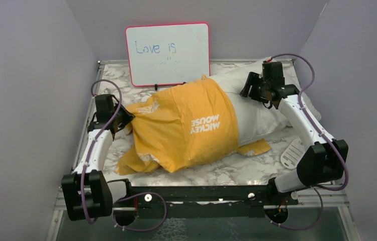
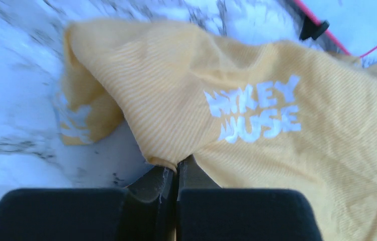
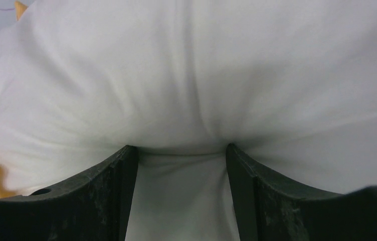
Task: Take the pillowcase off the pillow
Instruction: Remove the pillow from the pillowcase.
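The pillowcase (image 1: 186, 125), yellow-orange with white "Mickey Mouse" lettering, covers the left half of the white pillow (image 1: 262, 108) in the middle of the table. My left gripper (image 1: 128, 120) is at the pillowcase's left end. In the left wrist view that gripper (image 2: 177, 165) is shut on a fold of the yellow fabric (image 2: 277, 165). My right gripper (image 1: 249, 85) is at the bare upper right part of the pillow. Its jaws (image 3: 181, 148) stand apart, pressed into the white pillow (image 3: 201, 75), which bulges between the fingers.
A pink-framed whiteboard (image 1: 169, 52) reading "Love is" stands at the back, just behind the pillowcase. A small white slotted disc (image 1: 293, 153) lies near the right arm. The marble-patterned table (image 1: 216, 173) is walled by grey panels on three sides.
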